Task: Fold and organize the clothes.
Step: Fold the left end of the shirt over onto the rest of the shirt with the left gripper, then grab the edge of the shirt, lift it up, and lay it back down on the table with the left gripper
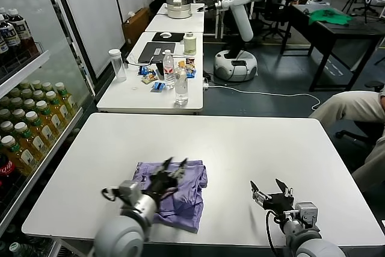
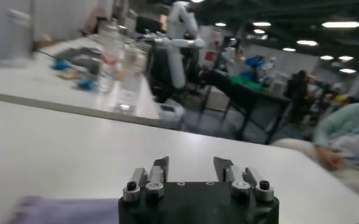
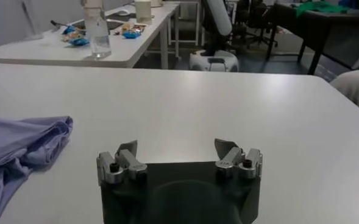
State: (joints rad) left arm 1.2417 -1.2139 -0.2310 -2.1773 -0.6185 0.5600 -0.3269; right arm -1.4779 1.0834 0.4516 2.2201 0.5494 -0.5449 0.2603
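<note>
White table (image 1: 240, 142), lavender T-shirt (image 1: 180, 194) folded in a bundle (near the front edge), lying directly on it

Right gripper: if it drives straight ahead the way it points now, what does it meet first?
Probably nothing soon. The open right gripper points across the bare white table; the purple T-shirt lies off to its left, outside that line. Height above the tabletop is unclear.

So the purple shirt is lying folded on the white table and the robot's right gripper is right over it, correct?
Not quite: the left gripper is over the purple shirt, as the head view shows. The right gripper hangs apart from it, over bare white table.
</note>
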